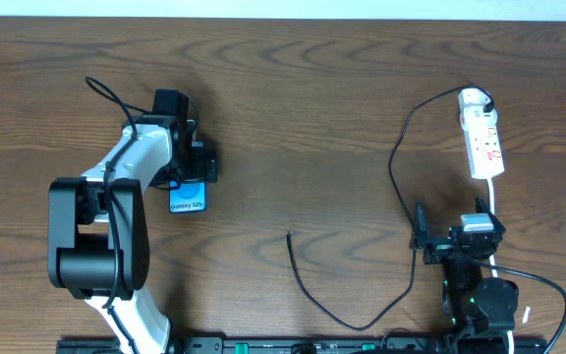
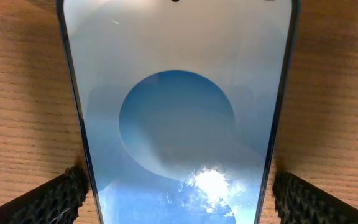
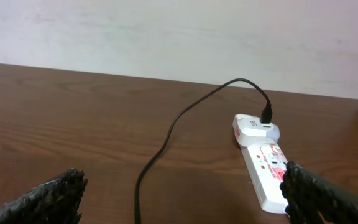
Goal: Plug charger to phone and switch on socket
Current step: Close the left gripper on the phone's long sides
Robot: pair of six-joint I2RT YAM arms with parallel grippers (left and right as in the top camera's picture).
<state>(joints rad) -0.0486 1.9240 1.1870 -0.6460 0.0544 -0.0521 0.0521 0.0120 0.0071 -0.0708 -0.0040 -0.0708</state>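
The phone [image 1: 189, 201] lies flat on the table, its blue screen up and its far half hidden under my left gripper [image 1: 187, 175]. In the left wrist view the phone [image 2: 179, 118] fills the frame. My left gripper [image 2: 179, 208] stands open astride it, one finger at each long edge. The charger [image 1: 308, 291] is a thin black cable that runs from the adapter in the socket [image 1: 482, 136] down across the table to its free tip [image 1: 288, 235]. My right gripper [image 1: 458, 232] is open just below the socket with nothing held. In the right wrist view the charger [image 3: 166, 138] lies between the spread fingers of my right gripper [image 3: 188, 205], with the socket [image 3: 265, 173] ahead right.
The socket's white cord [image 1: 495, 202] runs down past my right arm toward the table's front edge. A pale wall [image 3: 179, 37] stands behind the table's far edge. Bare wood lies between the phone and the cable tip.
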